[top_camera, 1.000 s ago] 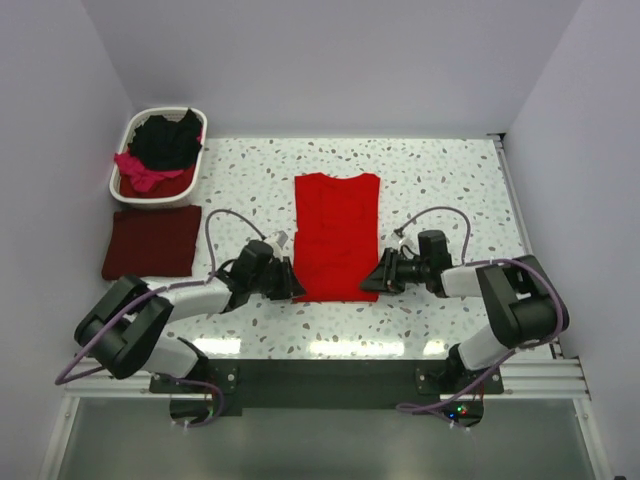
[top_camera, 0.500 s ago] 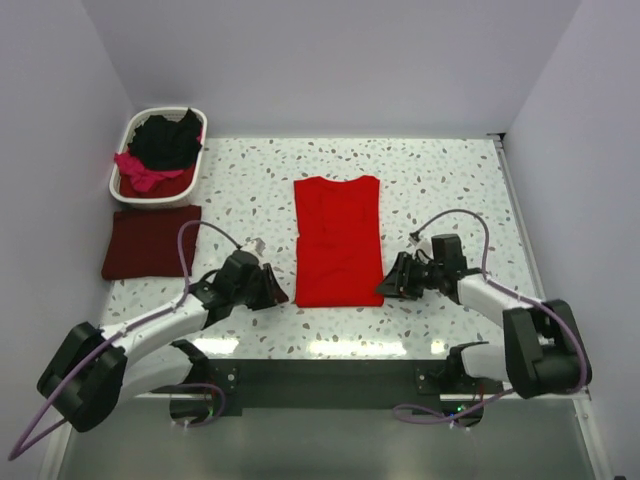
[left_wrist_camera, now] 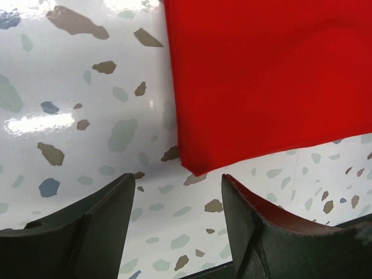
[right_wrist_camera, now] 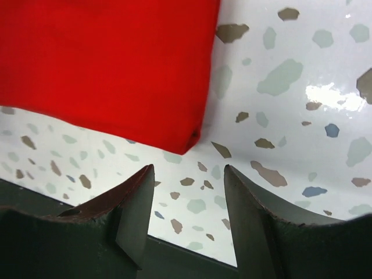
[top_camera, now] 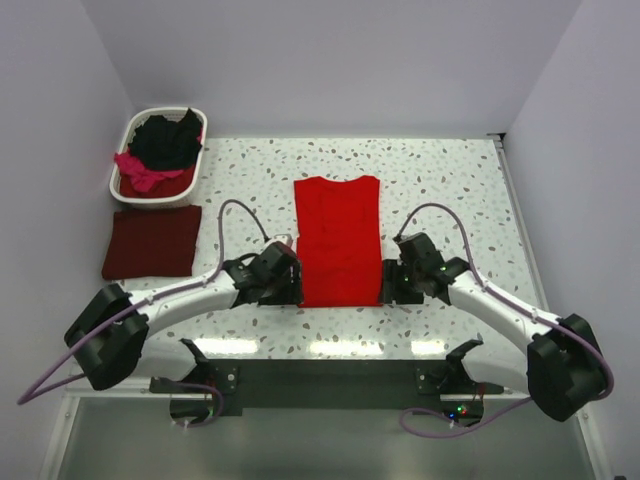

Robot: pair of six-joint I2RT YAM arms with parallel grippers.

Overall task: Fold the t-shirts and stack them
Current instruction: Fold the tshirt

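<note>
**Both end effectors still at the red shirt's near corners, jaws apart**

Since half a second ago the two end effectors have stayed close to the shirt's near corners. The left end effector [top_camera: 292,290] is still just beside the near left corner of the red t-shirt [top_camera: 338,240]. The right end effector [top_camera: 388,290] sits just beside the near right corner. The shirt itself has not shifted.

The red t-shirt lies flat in the middle of the speckled tabletop [top_camera: 450,180]. It is folded into a long narrow rectangle, with its collar end away from the arm bases.

In the left wrist view the jaws stand wide with only bare tabletop between them. The shirt's corner lies just ahead of the gap, untouched. The right wrist view shows the same on the other side: jaws spread, nothing held, and the folded corner just beyond the tips.

The maroon t-shirt [top_camera: 152,242] is folded into a rectangle at the left edge of the tabletop, well apart from the red one. Just behind it stands the white laundry basket [top_camera: 117,172]. A black t-shirt [top_camera: 165,140] is bunched up inside it, and a pink t-shirt [top_camera: 140,172] is crumpled towards its near end.
</note>
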